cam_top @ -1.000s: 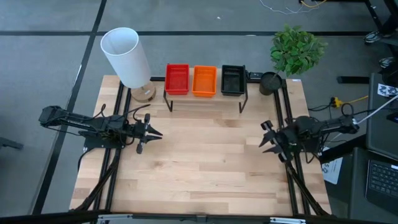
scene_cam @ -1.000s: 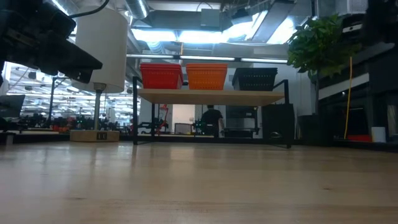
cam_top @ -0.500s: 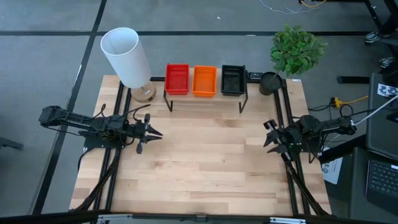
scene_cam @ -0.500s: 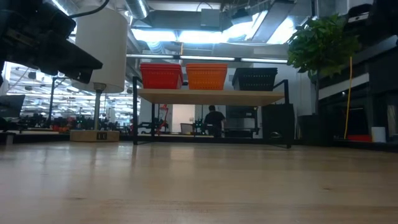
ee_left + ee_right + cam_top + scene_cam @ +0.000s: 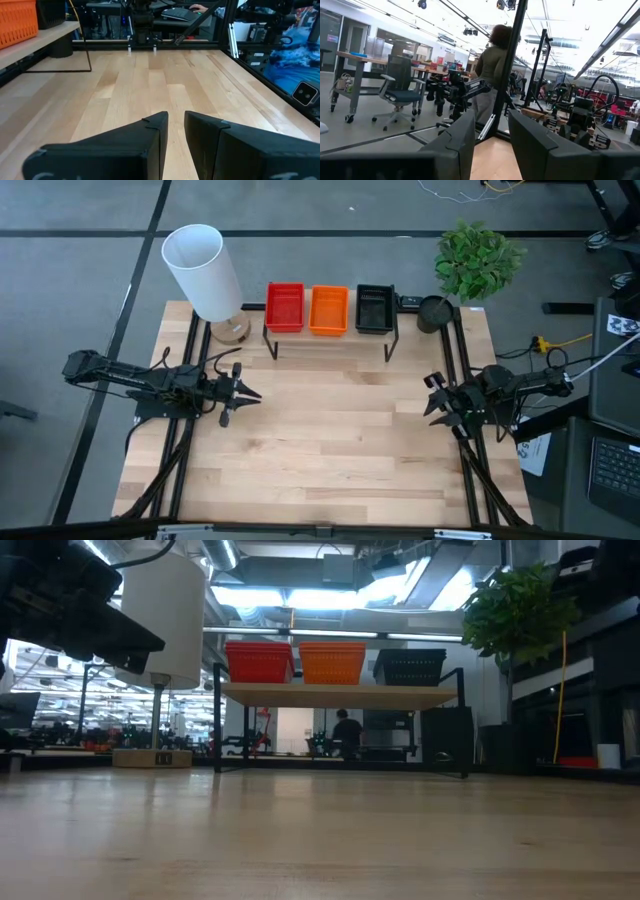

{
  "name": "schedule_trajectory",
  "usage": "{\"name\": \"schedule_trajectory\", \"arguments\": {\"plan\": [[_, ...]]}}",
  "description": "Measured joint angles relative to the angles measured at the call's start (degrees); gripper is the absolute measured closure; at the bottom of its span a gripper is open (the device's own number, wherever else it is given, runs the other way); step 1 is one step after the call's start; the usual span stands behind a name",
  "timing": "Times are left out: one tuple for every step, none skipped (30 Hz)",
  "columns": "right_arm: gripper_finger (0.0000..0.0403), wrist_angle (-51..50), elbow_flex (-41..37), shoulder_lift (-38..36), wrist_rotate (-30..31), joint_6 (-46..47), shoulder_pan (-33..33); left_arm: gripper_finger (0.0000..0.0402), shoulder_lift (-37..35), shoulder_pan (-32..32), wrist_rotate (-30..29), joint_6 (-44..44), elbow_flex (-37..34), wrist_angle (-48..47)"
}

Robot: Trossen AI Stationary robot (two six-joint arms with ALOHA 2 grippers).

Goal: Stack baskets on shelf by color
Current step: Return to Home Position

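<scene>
The baskets stand side by side on the shelf [image 5: 340, 695] at the table's far edge: red [image 5: 285, 307], orange [image 5: 329, 309] and black [image 5: 375, 308]. The low view shows them resting on the top board as red [image 5: 259, 662], orange [image 5: 332, 662] and black [image 5: 410, 667]. My left gripper [image 5: 245, 393] hovers over the table's left part, empty, its fingers a narrow gap apart [image 5: 176, 125]. My right gripper [image 5: 430, 400] hovers near the right edge, also empty and open [image 5: 491, 122].
A lamp with a white shade [image 5: 200, 270] stands left of the shelf, and a potted plant [image 5: 478, 260] with a black pot [image 5: 435, 312] stands right of it. The wooden tabletop [image 5: 330, 440] lies between the arms. A person [image 5: 495, 75] stands beyond the table.
My right gripper has drawn back a little toward the table's right edge and then stopped. The baskets and my left arm have kept still.
</scene>
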Motion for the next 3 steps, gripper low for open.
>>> {"name": "schedule_trajectory", "arguments": {"plan": [[0.0282,0.0,0.0,0.0,0.0,0.0,0.0,0.0344,0.0,0.0,0.0,0.0,0.0,0.0],[0.0282,0.0,0.0,0.0,0.0,0.0,0.0,0.0344,0.0,0.0,0.0,0.0,0.0,0.0],[0.0282,0.0,0.0,0.0,0.0,0.0,0.0,0.0344,0.0,0.0,0.0,0.0,0.0,0.0]]}}
